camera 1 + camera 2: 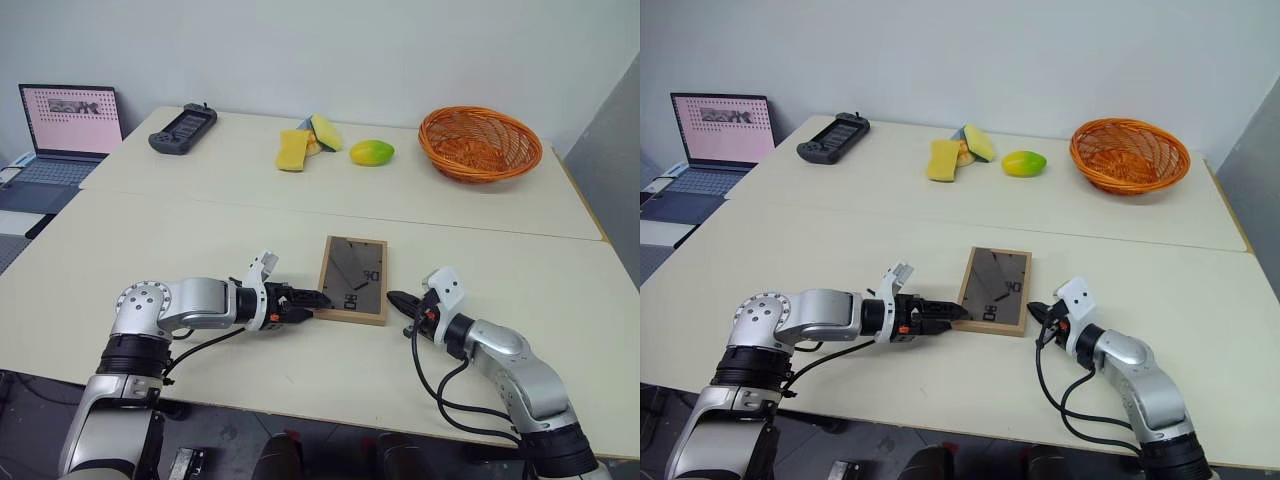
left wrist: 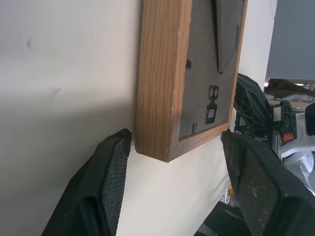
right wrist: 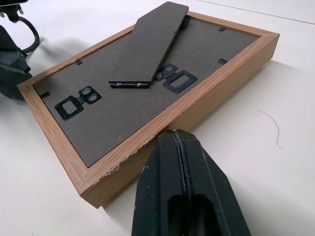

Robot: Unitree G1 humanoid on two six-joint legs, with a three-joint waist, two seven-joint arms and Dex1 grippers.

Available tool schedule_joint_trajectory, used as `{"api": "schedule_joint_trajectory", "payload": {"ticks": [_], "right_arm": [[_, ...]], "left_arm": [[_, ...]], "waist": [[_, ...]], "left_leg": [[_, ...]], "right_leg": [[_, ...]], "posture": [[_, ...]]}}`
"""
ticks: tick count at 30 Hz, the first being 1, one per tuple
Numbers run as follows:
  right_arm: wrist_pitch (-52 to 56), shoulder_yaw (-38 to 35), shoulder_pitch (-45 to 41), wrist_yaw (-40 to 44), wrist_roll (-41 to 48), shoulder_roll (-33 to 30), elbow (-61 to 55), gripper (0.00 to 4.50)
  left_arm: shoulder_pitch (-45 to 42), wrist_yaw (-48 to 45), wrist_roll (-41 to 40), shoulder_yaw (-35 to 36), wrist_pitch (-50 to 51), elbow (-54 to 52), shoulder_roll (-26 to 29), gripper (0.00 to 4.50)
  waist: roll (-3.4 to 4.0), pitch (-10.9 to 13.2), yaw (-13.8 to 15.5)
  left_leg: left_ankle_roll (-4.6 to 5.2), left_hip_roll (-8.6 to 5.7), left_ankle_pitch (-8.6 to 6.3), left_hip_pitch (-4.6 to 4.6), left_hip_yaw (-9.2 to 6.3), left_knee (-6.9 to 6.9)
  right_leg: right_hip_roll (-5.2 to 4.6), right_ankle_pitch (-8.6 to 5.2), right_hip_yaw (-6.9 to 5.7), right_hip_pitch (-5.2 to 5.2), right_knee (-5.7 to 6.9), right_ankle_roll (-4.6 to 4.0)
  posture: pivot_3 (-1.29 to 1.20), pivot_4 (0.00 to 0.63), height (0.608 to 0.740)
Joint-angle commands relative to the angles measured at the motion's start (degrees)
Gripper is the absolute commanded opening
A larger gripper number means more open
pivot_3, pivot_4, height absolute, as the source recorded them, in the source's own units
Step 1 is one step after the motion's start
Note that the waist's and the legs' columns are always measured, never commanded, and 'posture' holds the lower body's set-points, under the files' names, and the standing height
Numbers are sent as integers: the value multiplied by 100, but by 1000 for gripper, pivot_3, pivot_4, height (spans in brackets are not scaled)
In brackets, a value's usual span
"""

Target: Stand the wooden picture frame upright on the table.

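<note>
Along the far side of the table (image 1: pixel 200 250) sit a dark handheld controller (image 1: pixel 183 129), a pair of yellow sponges (image 1: pixel 308 142) leaning on each other, a yellow-green mango (image 1: pixel 372 152) and an orange wicker basket (image 1: pixel 480 143), all well apart from the work area; an open laptop (image 1: pixel 68 130) with a pink screen rests on a separate surface off the far left corner. Nothing lies between the grippers and the wooden picture frame (image 1: pixel 354 279), which lies flat on the near part of the table, roughly central, with its dark grey back facing up. The frame has a light-wood border with a slightly chipped near corner, small black metal hanger tabs on the backing, and a dark hinged stand (image 3: pixel 150 46) raised a little off the back. The left gripper (image 1: pixel 318 300) is at the frame's near left corner, its fingers (image 2: pixel 106 182) spread wide either side of that corner with nothing clamped between them. The right gripper (image 1: pixel 396 298) sits just beside the frame's near right corner, its fingers (image 3: pixel 184 191) pressed tightly together and holding nothing
</note>
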Motion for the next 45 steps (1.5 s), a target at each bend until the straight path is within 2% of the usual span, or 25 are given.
{"api": "schedule_joint_trajectory", "payload": {"ticks": [1, 8, 17, 29, 33, 36, 39, 45], "right_arm": [[-44, -58, -41, 7, 27, -21, -252, 0], [-136, 140, 101, 23, -101, 7, -95, 0], [40, 82, -132, -241, 164, 631, -229, 0], [46, -54, 32, -202, 101, 393, -277, 0], [3, -119, 137, -151, 106, 252, -264, 0], [-44, -188, 177, -91, 130, 169, -237, 0], [-83, -210, 170, -68, 123, 138, -171, 0], [-76, -192, 110, -122, 115, 230, -166, 0]], "left_arm": [[56, 187, -19, -78, -34, 79, 53, 3117], [-118, 186, -19, -137, -75, 259, 101, 3117], [-13, 126, -19, -100, -34, 157, 160, 3117], [-76, 108, -19, -40, 27, 209, 235, 3117], [-45, -555, -19, -61, 533, 58, 747, 3117], [-132, -878, 14, -65, 709, 301, 1368, 3117], [-532, -1645, 685, -64, 943, 480, 1517, 3117], [-1517, -3314, 3057, -481, 362, 1214, 984, 3117]], "waist": [[0, 0, 0], [0, -1, -2], [0, -1, -22], [0, -1, -19], [-1, 1, -61], [-2, 2, -88], [-3, 6, -83], [-3, 6, 19]], "left_leg": [[0, 0, 0, 0, 1, 0], [0, 0, 0, 1, 0, 0], [-1, 2, 1, 6, 2, -3], [-2, 1, 1, 6, 2, -3], [-1, 2, 1, 6, 2, -5], [-1, 4, 1, 6, 2, -9], [-1, 3, 0, 5, 1, -10], [-2, -10, 0, -5, 1, -11]], "right_leg": [[0, 0, 1, 0, 0, 0], [0, 0, 0, 1, 0, 0], [2, -1, 2, 0, 0, -1], [2, -2, 2, 0, -1, -1], [5, -3, 3, -3, -1, -2], [7, -5, 3, -7, -1, -5], [7, -7, 0, -7, -2, -6], [1, -16, -1, -5, -23, 11]], "posture": [[0, 150, 740], [0, 150, 740], [0, 150, 740], [0, 150, 740], [0, 150, 740], [0, 150, 740], [0, 150, 740], [0, 150, 740]]}}
